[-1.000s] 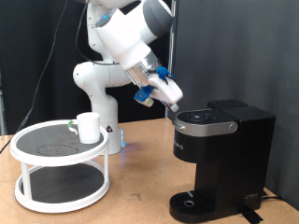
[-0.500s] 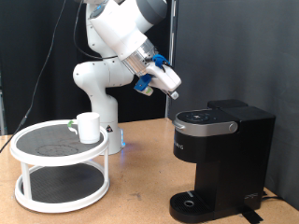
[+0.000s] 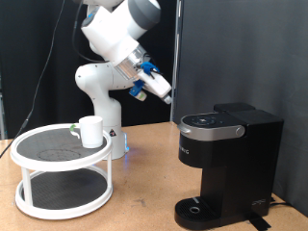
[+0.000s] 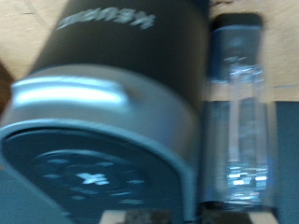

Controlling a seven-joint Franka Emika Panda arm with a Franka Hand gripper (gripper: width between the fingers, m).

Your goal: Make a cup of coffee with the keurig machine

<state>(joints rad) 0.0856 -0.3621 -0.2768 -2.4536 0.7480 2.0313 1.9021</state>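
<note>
- The keurig machine (image 3: 227, 159) stands on the wooden table (image 3: 144, 183) at the exterior view's right, with its lid closed and nothing standing on its round drip base (image 3: 200, 210).
- In the wrist view the machine (image 4: 112, 103) fills the picture, seen from above: the lid with its buttons, the silver trim, and the clear water tank (image 4: 238, 112) beside it.
- The cup (image 3: 90, 131) sits on the top shelf of a round white two-level stand (image 3: 63, 171) at the exterior view's left, well apart from the machine.
- The gripper (image 3: 166, 94) hangs in the air above and to the exterior view's left of the lid and touches nothing.
- I cannot tell if its fingers are apart or together; I see nothing between them.
- My judgement: the work is at an early step, because the cup is not yet under the spout.
- The next move, I think, calls for a careful grasp of the cup, without pushing it off the shelf.
</note>
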